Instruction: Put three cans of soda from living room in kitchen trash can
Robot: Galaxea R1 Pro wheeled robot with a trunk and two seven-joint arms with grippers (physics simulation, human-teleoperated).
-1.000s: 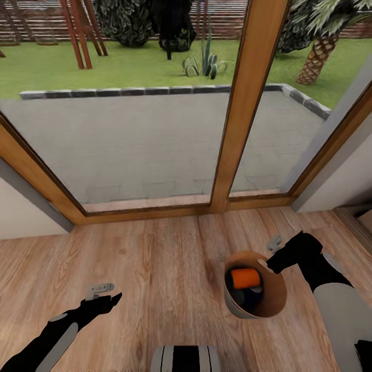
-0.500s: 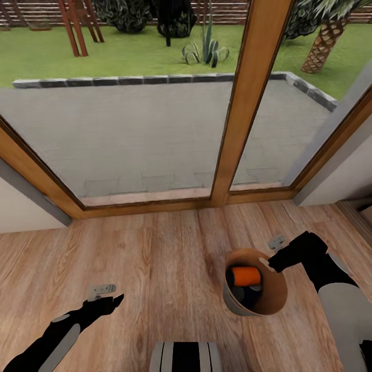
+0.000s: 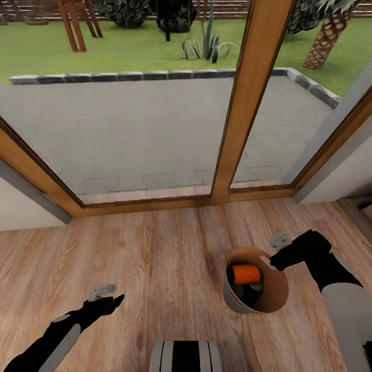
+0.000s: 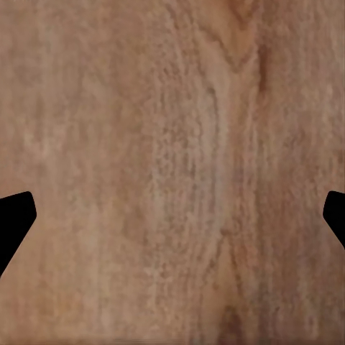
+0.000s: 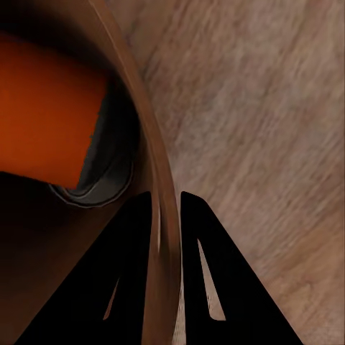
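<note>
Already the small round grey bin with its wood-toned inside (image 3: 257, 289) held an orange can (image 3: 246, 274) and hung over the plank floor (image 3: 170, 258), its rim pinched by the right gripper (image 5: 167, 205), the left gripper (image 4: 172, 215) spread empty, so carrying it to the kitchen seemed next.

Home: plank floor (image 3: 155, 248), patio doors (image 3: 248, 103)

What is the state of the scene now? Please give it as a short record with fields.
place: wood floor in front of wood-framed glass doors
bin: tash can, tilted, carried by its rim
right gripper: shut on the bin's wall, one finger inside, one outside
contents: orange can lying on its side, over a blue can; a third can cannot be told
left gripper: open, holding nothing, over bare floor
</note>
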